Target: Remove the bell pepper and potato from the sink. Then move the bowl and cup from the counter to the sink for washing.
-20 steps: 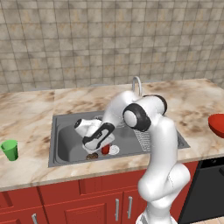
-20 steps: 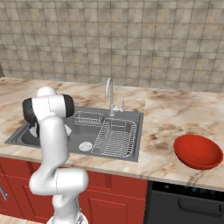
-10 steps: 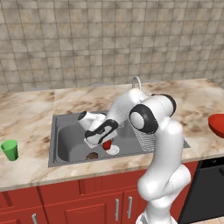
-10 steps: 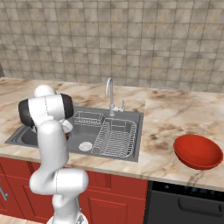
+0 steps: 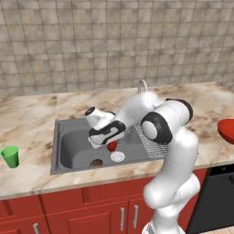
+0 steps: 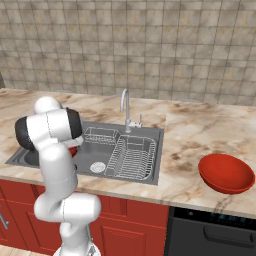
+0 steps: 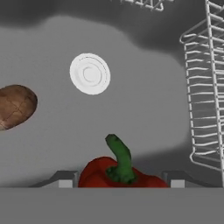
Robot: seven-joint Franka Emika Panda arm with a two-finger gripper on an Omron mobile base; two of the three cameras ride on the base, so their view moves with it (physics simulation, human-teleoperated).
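The gripper [image 5: 111, 144] grasps the pepper [image 5: 112, 146] between its jaws and has lifted it off the sink [image 5: 75, 151] floor; a second ago it was lower in the basin. In the hand view the pepper [image 7: 120, 173] sits at the fingertips, stem up, below the drain [image 7: 89, 73]. The potato [image 5: 96, 162] lies on the basin floor. The cup [image 5: 10, 156] and the bowl [image 6: 226, 173] wait on the worktop [image 6: 195, 130]. Likely next: carry the pepper out.
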